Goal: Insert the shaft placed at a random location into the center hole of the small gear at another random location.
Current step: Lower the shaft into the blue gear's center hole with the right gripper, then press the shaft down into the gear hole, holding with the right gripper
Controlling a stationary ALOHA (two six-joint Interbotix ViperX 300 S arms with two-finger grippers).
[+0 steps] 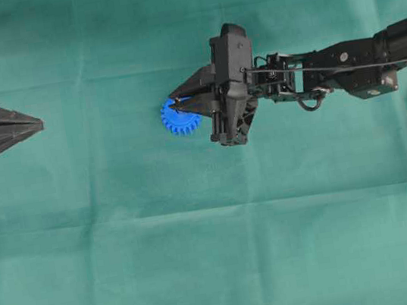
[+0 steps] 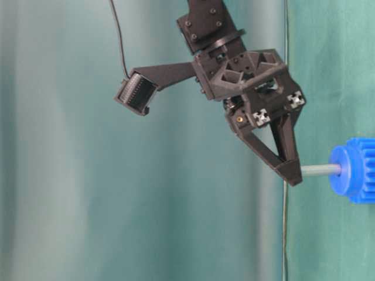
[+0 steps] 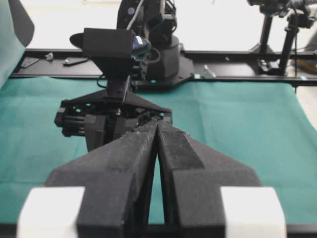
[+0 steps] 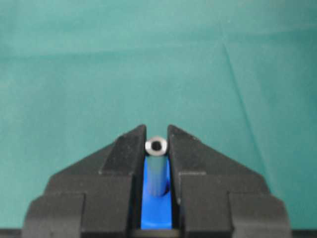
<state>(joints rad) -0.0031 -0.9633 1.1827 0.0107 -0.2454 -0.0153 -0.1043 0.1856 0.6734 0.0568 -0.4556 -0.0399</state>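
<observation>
the right gripper (image 2: 290, 172) is clamped on the shaft (image 2: 320, 170), whose far end meets the hub of the small gear (image 2: 354, 175) on the green cloth (image 1: 201, 237). it looks entered in the center hole, though depth is hard to judge. seating and release remain. the left gripper (image 1: 35, 126), pinched together and empty, waits well apart from the gear.

Around the small gear (image 1: 180, 117): open green desk (image 1: 204, 260) is seen on its left, near and far sides.
Right of gear: the approach is blocked by the right hand (image 1: 177, 98) and its arm.
Above gear: the space is taken by the shaft (image 2: 321, 170) standing in the hub, gripped at its top.
Left edge: the closed left hand (image 1: 37, 126) is parked well apart from the gear.
Between hands: a wide bare strip of desk is left.
</observation>
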